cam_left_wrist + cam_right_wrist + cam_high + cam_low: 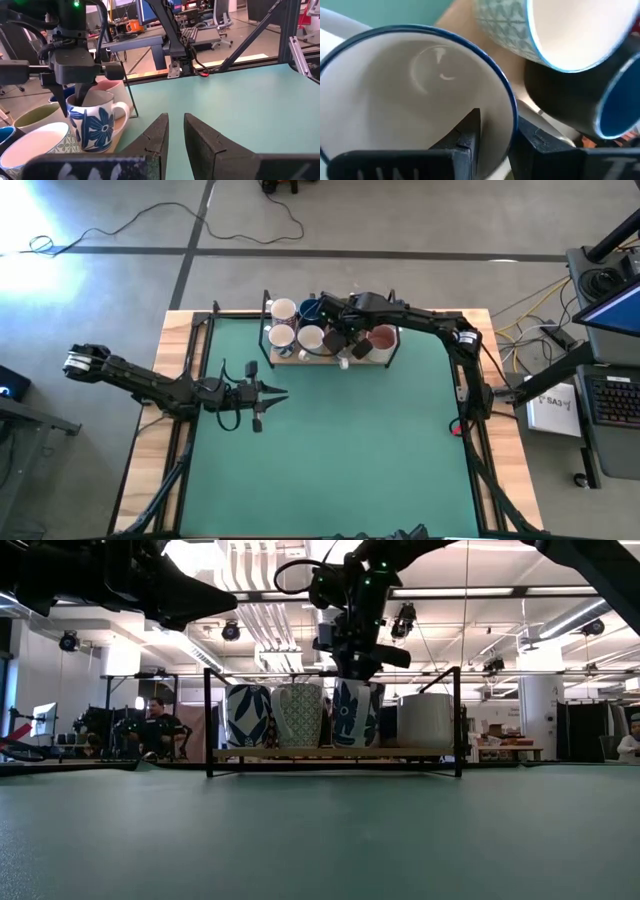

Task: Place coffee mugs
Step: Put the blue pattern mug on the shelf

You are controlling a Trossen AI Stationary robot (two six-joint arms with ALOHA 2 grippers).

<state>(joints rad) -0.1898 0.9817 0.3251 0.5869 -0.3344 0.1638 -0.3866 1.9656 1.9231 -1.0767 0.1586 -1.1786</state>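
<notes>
A: Where does the right hand (75,97) stand?

B: Over the rack (335,752) at the far edge of the surface (340,440), its fingers straddling the wall of the blue-flowered mug (95,125), one inside and one outside. The jaws look slack, so the grip seems to be letting go. The mug sits among the other mugs (283,311).

A: And the best way to finish?

B: It should probably open wider, then rise straight up so the inner finger clears the rim without tipping the mug.

A: The left hand (270,395)?

B: It waits over the surface, nearly closed, holding nothing.
</notes>
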